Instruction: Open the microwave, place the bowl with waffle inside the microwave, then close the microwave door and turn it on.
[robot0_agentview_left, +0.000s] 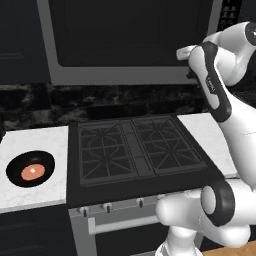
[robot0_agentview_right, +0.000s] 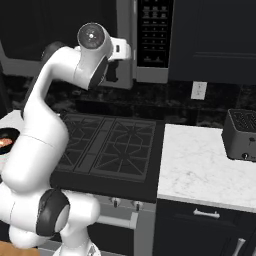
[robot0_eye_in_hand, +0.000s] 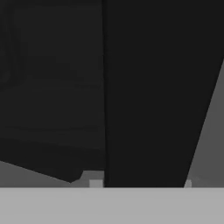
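The microwave (robot0_agentview_left: 125, 35) hangs above the stove, and its door (robot0_agentview_left: 120, 75) looks closed. My gripper (robot0_agentview_left: 191, 65) is raised to the door's right edge, beside the black button panel (robot0_agentview_right: 154, 35). In the hand view the black bar handle (robot0_eye_in_hand: 144, 96) fills the gap between my two fingertips, so the gripper (robot0_eye_in_hand: 142, 183) is shut on it. The black bowl with the orange waffle (robot0_agentview_left: 31, 169) sits on the white counter left of the stove, far below and left of the hand. The picture's left edge cuts off part of the bowl (robot0_agentview_right: 6, 137) in the right base view.
A black gas stove (robot0_agentview_left: 135, 147) with an oven handle lies directly under the microwave. White marble counters (robot0_agentview_right: 200, 165) flank it on both sides. A dark toaster (robot0_agentview_right: 242, 135) stands at the back right, below a wall outlet (robot0_agentview_right: 198, 90).
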